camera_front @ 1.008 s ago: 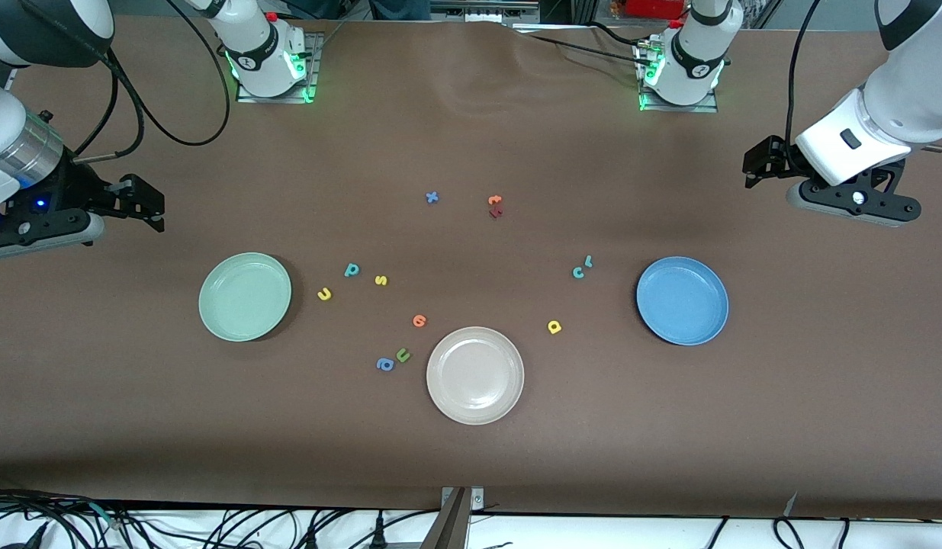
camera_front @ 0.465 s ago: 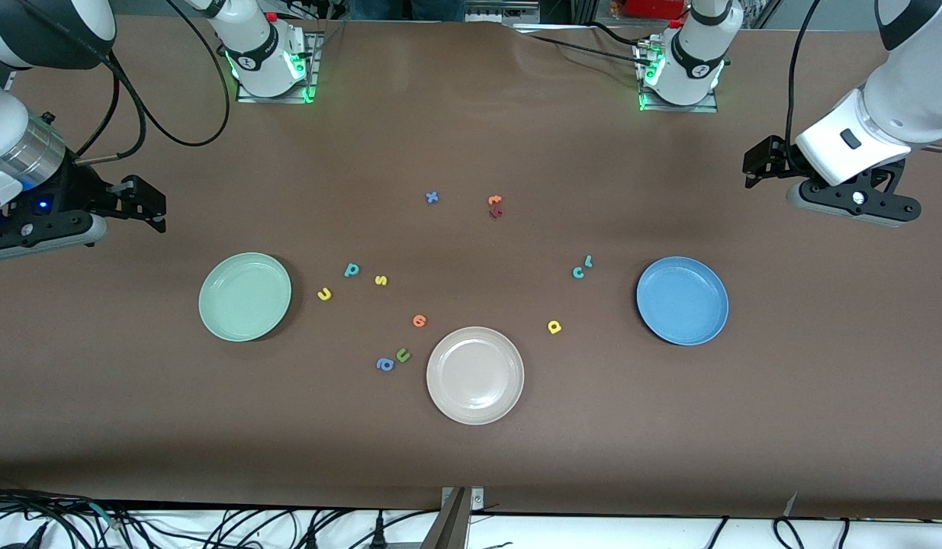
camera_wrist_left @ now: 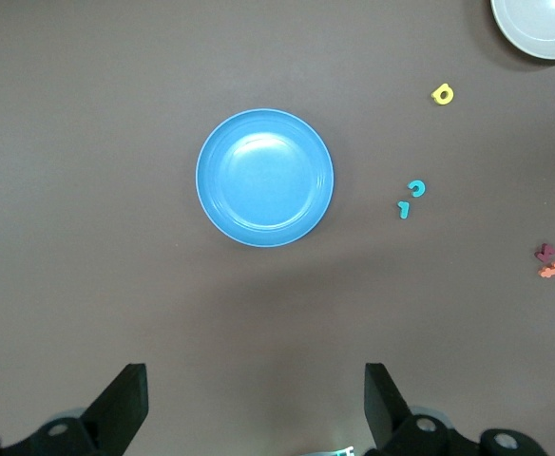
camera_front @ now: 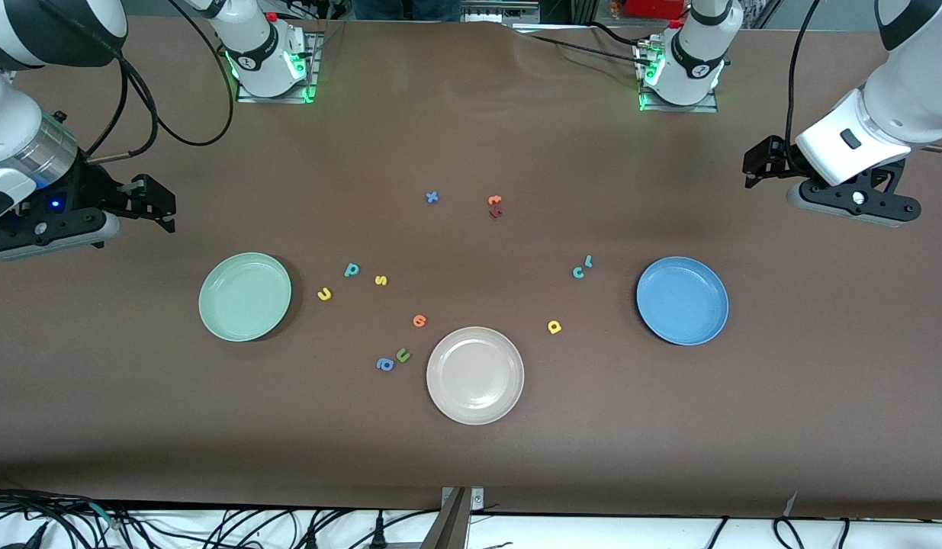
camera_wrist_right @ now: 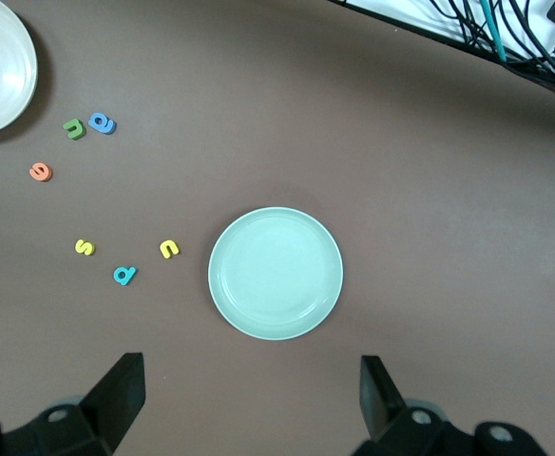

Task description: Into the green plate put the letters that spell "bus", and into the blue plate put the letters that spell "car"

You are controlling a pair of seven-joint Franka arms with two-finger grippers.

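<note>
Both plates are shown empty: green plate point(camera_front: 245, 296) lower left, blue plate point(camera_front: 682, 300) lower right. Left gripper point(camera_front: 751, 164) at the right edge and right gripper point(camera_front: 159, 204) at the left edge are held apart-fingered, above bare table.

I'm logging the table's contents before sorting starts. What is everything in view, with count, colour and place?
Round glossy plates: 3; mint-green toward the right arm's end, blue toward the left arm's end, beige-pink between them, nearest the camera.
"Bus" foam letters: 3; yellow u, teal b, yellow s; beside the green plate.
"Car" foam letters: 3; teal c, teal r, yellow a; beside the blue plate.
Spare letters: 6; orange, olive, blue, blue x, orange, dark red.
End effectors: right, left; open, empty.
</note>
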